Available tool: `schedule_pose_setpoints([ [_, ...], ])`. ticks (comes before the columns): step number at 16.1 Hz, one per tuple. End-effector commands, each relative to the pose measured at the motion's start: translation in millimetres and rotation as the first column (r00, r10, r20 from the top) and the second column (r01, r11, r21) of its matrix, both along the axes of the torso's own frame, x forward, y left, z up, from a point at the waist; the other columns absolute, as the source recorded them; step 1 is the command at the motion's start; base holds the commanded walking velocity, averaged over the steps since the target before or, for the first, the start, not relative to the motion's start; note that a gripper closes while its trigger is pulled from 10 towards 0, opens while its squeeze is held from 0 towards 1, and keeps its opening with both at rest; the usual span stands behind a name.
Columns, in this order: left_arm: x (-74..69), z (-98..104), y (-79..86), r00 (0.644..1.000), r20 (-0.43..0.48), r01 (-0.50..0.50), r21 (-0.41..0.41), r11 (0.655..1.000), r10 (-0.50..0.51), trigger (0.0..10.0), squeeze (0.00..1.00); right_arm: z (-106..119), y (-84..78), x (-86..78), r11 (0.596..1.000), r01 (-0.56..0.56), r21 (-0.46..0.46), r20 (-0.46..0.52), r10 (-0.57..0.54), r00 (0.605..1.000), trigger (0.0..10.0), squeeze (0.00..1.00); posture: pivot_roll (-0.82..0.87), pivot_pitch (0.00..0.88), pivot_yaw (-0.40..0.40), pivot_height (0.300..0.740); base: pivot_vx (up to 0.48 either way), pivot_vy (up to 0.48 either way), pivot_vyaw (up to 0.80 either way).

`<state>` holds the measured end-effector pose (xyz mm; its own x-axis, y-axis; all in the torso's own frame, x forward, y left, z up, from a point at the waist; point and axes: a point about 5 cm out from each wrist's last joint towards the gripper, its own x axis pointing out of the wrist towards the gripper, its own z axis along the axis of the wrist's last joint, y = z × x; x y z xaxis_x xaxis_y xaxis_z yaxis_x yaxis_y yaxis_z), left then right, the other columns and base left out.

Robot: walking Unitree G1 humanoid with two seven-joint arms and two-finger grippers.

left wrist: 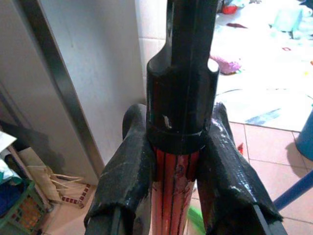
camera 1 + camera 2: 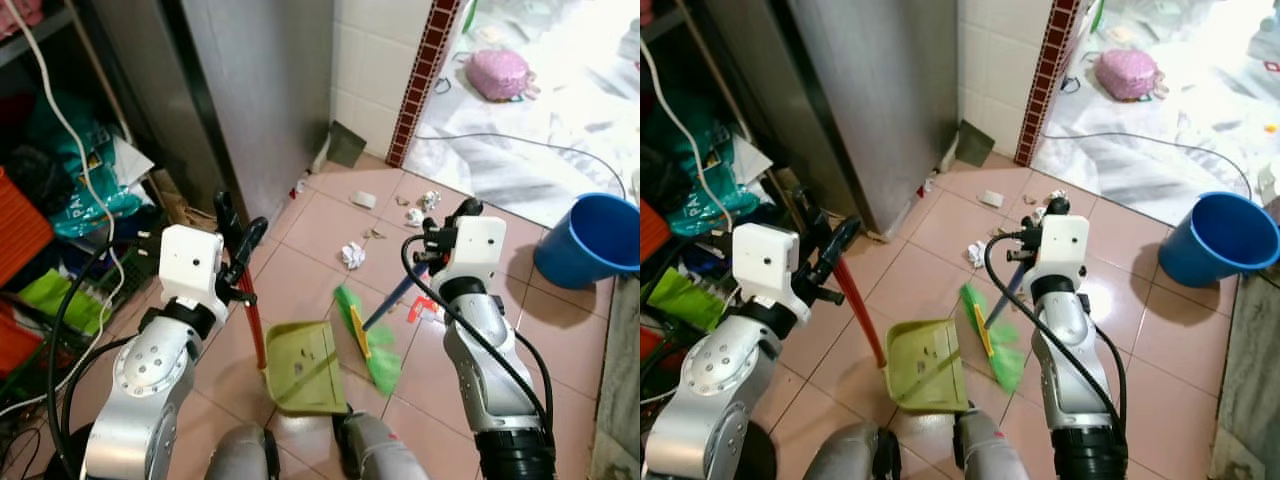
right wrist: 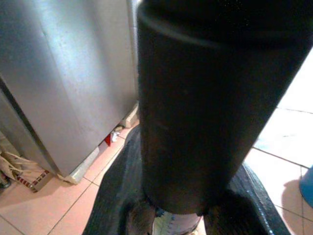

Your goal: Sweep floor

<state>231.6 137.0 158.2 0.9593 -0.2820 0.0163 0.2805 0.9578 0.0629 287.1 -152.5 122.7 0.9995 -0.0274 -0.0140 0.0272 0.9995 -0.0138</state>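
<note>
While the left gripper (image 1: 178,171) clamps the red dustpan handle (image 2: 253,320), its wrist view brings out the handle's black end cap, which the eye views also show past the fingers. Clenched on the blue broom handle (image 2: 388,302), the right gripper (image 2: 438,238) holds the green broom head (image 2: 362,338) just beside the one green dustpan (image 2: 302,366) on the tiled floor (image 2: 320,225). Three crumpled paper scraps (image 2: 352,255) lie toward the wall; one blue bucket (image 2: 590,240) stands at the floor's right edge.

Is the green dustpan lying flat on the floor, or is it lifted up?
Cannot tell for sure. The dustpan, held by the left gripper, hangs low over the tiles; contact is not visible.
</note>
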Motion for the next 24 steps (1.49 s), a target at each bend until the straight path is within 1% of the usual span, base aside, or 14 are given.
schedule_pose_setpoints([
  [1, -2.9, 6.4, 0.8, 1.000, 0.028, 0.000, 0.005, 1.000, 0.000, 10.0, 0.00, -16.9, -12.0, -5.7, 0.998, 0.051, -0.037, -0.101, -0.055, 0.993, 10.0, 0.00, 0.05, 0.199, 0.024, 0.740, 0.000, 0.000, -0.80],
  [3, -2.9, 6.4, 0.2, 1.000, 0.027, 0.001, 0.001, 1.000, -0.001, 10.0, 0.00, -18.7, -15.4, -6.0, 0.996, 0.071, -0.053, -0.115, -0.077, 0.990, 10.0, 0.00, 0.05, 0.201, 0.022, 0.740, 0.000, 0.000, -0.80],
  [6, -3.9, 5.1, -0.6, 1.000, 0.021, 0.001, -0.004, 1.000, -0.001, 10.0, 0.00, -19.7, -22.1, -7.2, 0.989, 0.103, -0.103, -0.131, -0.116, 0.985, 10.0, 0.00, 0.04, 0.201, 0.016, 0.740, 0.000, 0.000, -0.80],
  [7, -4.1, 4.4, -1.7, 1.000, 0.018, 0.004, -0.006, 1.000, -0.004, 10.0, 0.00, -20.8, -26.6, -8.7, 0.985, 0.119, -0.127, -0.145, -0.137, 0.980, 10.0, 0.00, 0.04, 0.199, 0.011, 0.740, 0.000, 0.000, -0.80],
  [11, -4.2, 2.8, -3.1, 1.000, 0.014, 0.012, -0.007, 1.000, -0.012, 10.0, 0.00, -23.2, -32.7, -10.6, 0.981, 0.134, -0.142, -0.160, -0.157, 0.975, 10.0, 0.00, 0.03, 0.193, 0.008, 0.740, 0.000, 0.000, -0.80],
  [15, -4.3, 1.5, -5.0, 1.000, 0.009, 0.020, -0.011, 1.000, -0.020, 10.0, 0.00, -24.8, -36.6, -12.1, 0.977, 0.146, -0.158, -0.176, -0.173, 0.969, 10.0, 0.00, 0.03, 0.191, 0.007, 0.740, 0.000, 0.000, 0.00],
  [17, -4.4, 1.2, -6.0, 1.000, 0.008, 0.021, -0.015, 1.000, -0.021, 10.0, 0.00, -24.5, -37.4, -13.8, 0.974, 0.146, -0.172, -0.188, -0.178, 0.966, 10.0, 0.00, 0.02, 0.191, 0.006, 0.740, 0.000, 0.000, -0.80],
  [20, -6.6, -2.9, -8.2, 1.000, -0.007, 0.022, -0.025, 0.999, -0.023, 10.0, 0.00, -24.6, -44.3, -17.6, 0.958, 0.171, -0.232, -0.198, -0.218, 0.956, 10.0, 0.00, 0.02, 0.184, 0.007, 0.740, 0.252, 0.000, -0.80],
  [24, -6.7, -5.0, -11.0, 0.999, -0.014, 0.031, -0.033, 0.999, -0.032, 10.0, 0.00, -26.5, -51.5, -18.5, 0.947, 0.199, -0.251, -0.203, -0.253, 0.946, 10.0, 0.00, 0.01, 0.182, 0.007, 0.740, 0.251, 0.000, -0.80],
])
